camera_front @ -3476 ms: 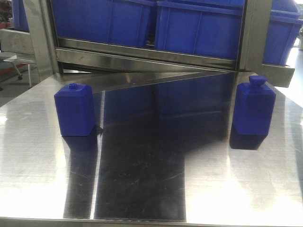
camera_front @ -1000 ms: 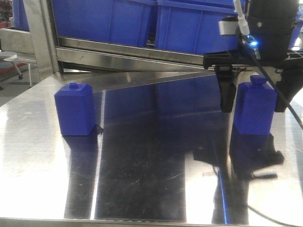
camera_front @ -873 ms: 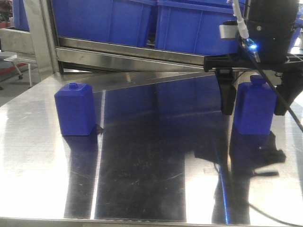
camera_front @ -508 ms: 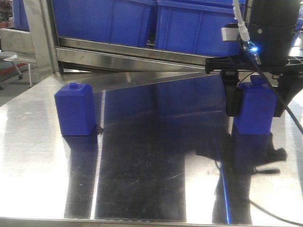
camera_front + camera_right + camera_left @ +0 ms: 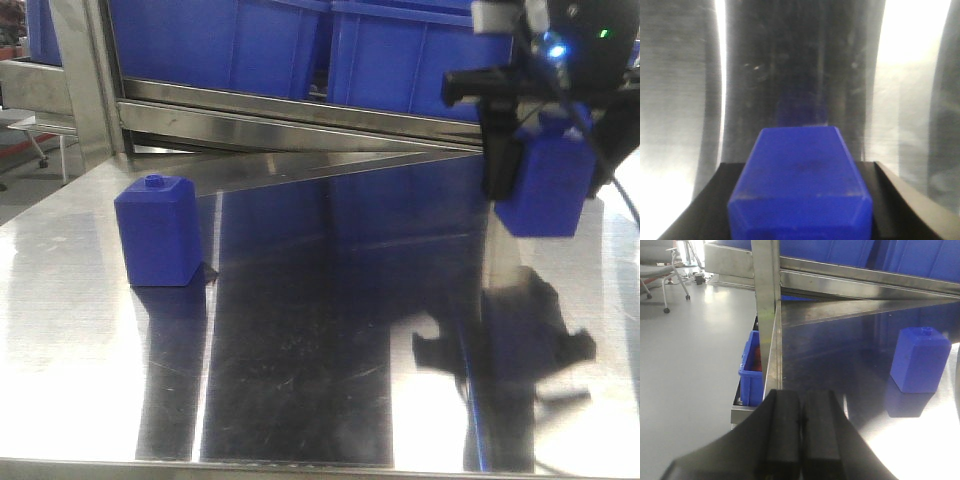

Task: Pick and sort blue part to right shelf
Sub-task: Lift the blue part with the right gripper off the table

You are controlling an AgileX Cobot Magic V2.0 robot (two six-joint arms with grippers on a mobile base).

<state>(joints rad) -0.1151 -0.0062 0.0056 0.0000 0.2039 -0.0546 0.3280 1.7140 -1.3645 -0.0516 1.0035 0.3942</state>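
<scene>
the right gripper (image 5: 552, 172) squeezes the blue part (image 5: 545, 200) from both sides and holds it up in the air, just above the shiny table (image 5: 300, 380). the picking up looks done, so the carrying step is next. i think the arm must bring the part to the shelf (image 5: 300, 108) and let go over a big blue bin (image 5: 220, 40). the left gripper (image 5: 801, 435) is closed on nothing. the other blue block (image 5: 158, 232) sits well apart.
</scene>
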